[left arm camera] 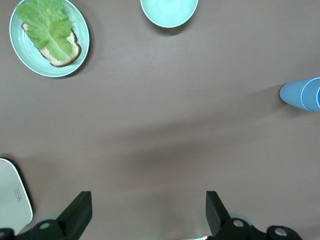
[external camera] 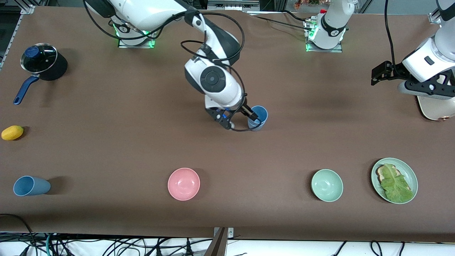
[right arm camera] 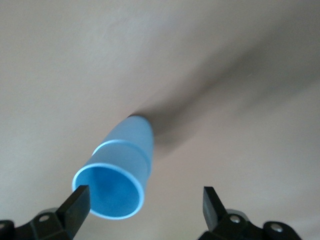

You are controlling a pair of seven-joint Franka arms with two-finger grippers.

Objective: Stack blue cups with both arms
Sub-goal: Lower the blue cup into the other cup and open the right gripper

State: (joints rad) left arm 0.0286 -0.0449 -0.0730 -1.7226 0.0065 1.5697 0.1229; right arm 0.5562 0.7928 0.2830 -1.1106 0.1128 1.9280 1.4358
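Two nested sky-blue cups stand upright mid-table; they also show in the right wrist view [right arm camera: 125,160] and at the edge of the left wrist view [left arm camera: 301,93]. My right gripper [external camera: 241,120] [right arm camera: 145,197] is open just above them. One finger is over the top cup's rim, the other is off to its side toward the right arm's end, and nothing is gripped. The slate-blue cup [external camera: 30,185] lies on its side near the front edge at the right arm's end. My left gripper [external camera: 379,74] [left arm camera: 147,200] is open and empty, up over bare table at the left arm's end.
A pink bowl [external camera: 183,184], a pale green bowl [external camera: 327,185] [left arm camera: 169,11] and a green plate [external camera: 412,177] [left arm camera: 22,52] with lettuce on toast sit near the front edge. A lidded pot [external camera: 39,62] and a yellow fruit [external camera: 12,132] sit at the right arm's end. A white object [external camera: 435,108] lies under the left arm.
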